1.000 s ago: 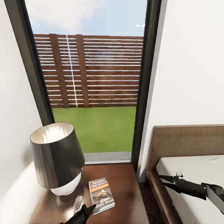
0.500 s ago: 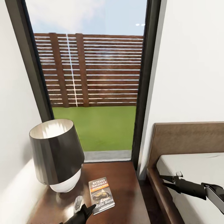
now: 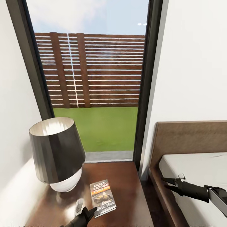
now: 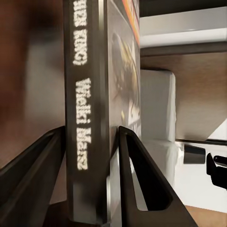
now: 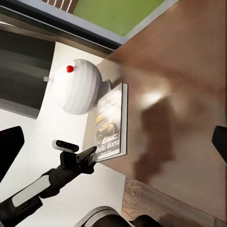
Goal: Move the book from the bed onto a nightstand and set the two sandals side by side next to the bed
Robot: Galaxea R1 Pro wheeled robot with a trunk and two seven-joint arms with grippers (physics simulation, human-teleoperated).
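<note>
The book [image 3: 103, 198] is seen held in the left gripper above the dark wooden nightstand [image 3: 126, 186] in the lower centre of the head frame, cover up, just beside the white base of a lamp [image 3: 56, 154] at lower left. In the left wrist view its spine [image 4: 85, 118] is bracketed by the two fingers [image 4: 137, 179] of the left gripper [image 3: 85, 214], one on each face; the book is clenched and not yet let go. It is judged to be light, thin and fairly stiff, with a smooth cover that may slip, so it is best taken across its thickness at an edge near the spine. At lower right, the right gripper [image 3: 168, 183] is held over the bed [image 3: 195, 171] with its fingers spread and nothing between them. The book's step is judged done once it is released; the sandals remain to be handled.
</note>
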